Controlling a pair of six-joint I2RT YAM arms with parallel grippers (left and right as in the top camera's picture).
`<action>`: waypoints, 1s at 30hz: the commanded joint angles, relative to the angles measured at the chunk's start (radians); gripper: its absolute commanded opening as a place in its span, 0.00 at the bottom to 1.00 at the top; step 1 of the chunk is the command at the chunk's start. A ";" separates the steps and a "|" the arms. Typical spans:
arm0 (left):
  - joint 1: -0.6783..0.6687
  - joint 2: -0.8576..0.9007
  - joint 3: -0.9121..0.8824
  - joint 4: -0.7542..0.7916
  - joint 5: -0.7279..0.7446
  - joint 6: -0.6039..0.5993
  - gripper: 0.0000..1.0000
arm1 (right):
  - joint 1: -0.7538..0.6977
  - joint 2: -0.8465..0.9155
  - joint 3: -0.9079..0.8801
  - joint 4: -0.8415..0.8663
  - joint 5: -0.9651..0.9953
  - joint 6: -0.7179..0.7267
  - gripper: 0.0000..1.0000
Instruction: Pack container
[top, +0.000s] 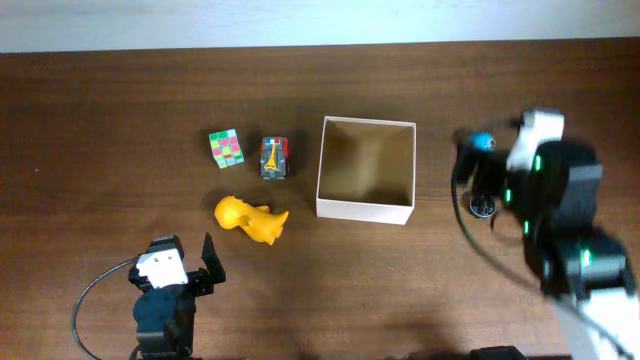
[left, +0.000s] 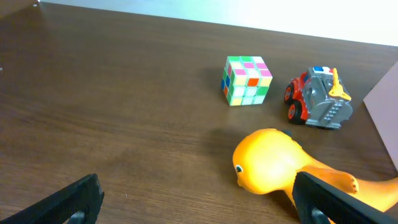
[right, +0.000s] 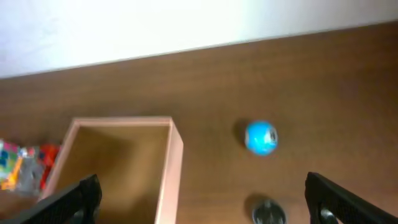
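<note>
Behind table (top: 100, 110) and container (top: 362, 210), pale wall (top: 300, 20)

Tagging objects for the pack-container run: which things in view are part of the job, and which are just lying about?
Job:
white cardboard box
puzzle cube
toy truck
yellow toy animal
blue ball

Lying about:
small dark round disc by the right arm; it may also be meant for packing, can't tell

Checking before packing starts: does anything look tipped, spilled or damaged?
Nothing stands out. The container sits upright, empty and intact; the cube, toy truck, yellow toy and blue ball rest apart on the table beside it.
</note>
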 joint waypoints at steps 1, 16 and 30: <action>-0.003 -0.010 -0.006 0.003 0.003 0.016 0.99 | -0.032 0.126 0.161 -0.003 0.002 -0.010 0.99; -0.003 -0.010 -0.006 0.003 0.003 0.016 0.99 | -0.433 0.418 0.328 0.031 -0.085 -0.010 0.99; -0.004 -0.010 -0.005 0.189 0.108 -0.048 0.99 | -0.488 0.513 0.328 0.090 -0.085 -0.010 0.99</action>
